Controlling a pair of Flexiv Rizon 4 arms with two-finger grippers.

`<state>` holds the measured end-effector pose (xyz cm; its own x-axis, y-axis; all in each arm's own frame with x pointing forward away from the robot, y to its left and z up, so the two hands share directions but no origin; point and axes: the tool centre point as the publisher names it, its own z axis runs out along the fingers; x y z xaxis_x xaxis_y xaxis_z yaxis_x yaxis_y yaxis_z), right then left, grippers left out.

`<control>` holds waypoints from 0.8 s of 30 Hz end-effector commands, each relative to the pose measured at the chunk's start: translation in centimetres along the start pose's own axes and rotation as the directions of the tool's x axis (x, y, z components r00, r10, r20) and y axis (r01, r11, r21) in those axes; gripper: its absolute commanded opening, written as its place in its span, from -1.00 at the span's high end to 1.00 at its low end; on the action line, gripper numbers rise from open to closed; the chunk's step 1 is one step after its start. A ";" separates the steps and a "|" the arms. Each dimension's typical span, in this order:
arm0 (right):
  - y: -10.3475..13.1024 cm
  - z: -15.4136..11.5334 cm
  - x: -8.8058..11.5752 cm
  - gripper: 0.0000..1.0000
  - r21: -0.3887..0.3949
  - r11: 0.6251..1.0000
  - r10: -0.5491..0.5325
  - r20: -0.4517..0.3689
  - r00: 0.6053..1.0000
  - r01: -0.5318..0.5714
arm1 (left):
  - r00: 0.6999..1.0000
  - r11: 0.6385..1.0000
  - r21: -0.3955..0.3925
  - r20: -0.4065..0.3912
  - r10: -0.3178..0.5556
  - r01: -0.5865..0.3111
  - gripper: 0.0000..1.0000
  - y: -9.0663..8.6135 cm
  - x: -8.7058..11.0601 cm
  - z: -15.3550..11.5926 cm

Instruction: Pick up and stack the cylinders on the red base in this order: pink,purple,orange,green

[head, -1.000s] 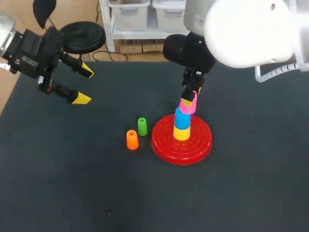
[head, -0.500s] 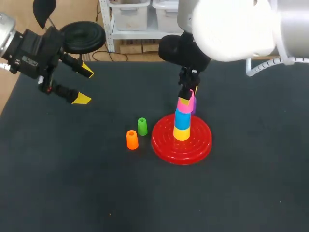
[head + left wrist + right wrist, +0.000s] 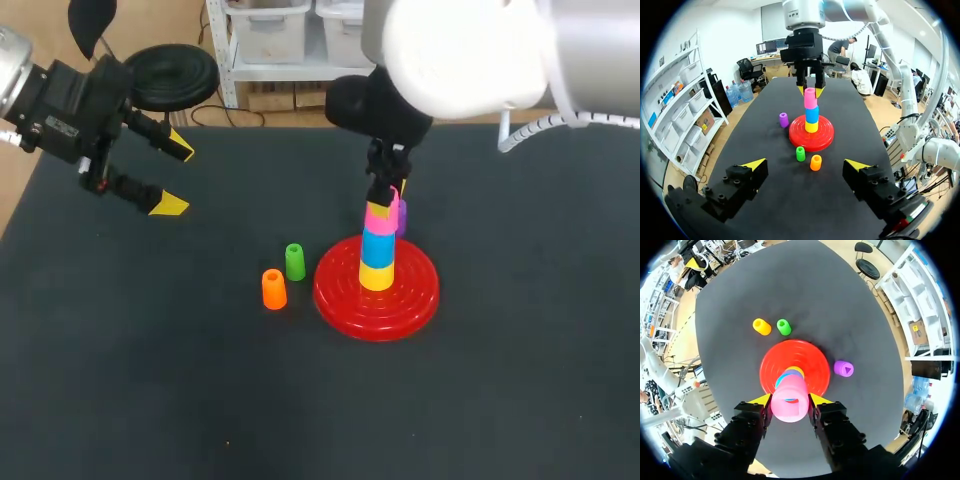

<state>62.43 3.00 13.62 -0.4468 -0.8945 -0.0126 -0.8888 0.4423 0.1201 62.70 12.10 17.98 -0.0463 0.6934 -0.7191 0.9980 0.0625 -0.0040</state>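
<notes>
Our right gripper [image 3: 789, 401] pinching the pink cylinder [image 3: 380, 215] above the red base [image 3: 412, 295], our left gripper [image 3: 175, 177] spread, well away from the base

Purple cylinder [image 3: 402, 217] mostly behind stack [image 3: 377, 262]

I am counting six small plastic cylinders: pink [image 3: 381, 215], blue [image 3: 378, 243], yellow [image 3: 376, 275], purple [image 3: 843, 368], green [image 3: 295, 261], orange [image 3: 273, 289], one apiece; and one round red plastic base [image 3: 340, 295].
</notes>
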 end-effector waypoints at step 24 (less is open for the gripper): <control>0.4 0.8 0.1 1.00 0.010 1.000 -0.014 -0.012 1.000 0.014 | 1.000 1.000 -0.003 0.000 0.001 -0.001 -1.00 -0.1 0.0 0.0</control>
<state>62.17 3.22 13.24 -0.4331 -0.9014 0.0012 -0.8954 0.4304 0.1139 62.70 12.10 17.98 -0.0463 0.6934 -0.7191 0.9980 0.0625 -0.0040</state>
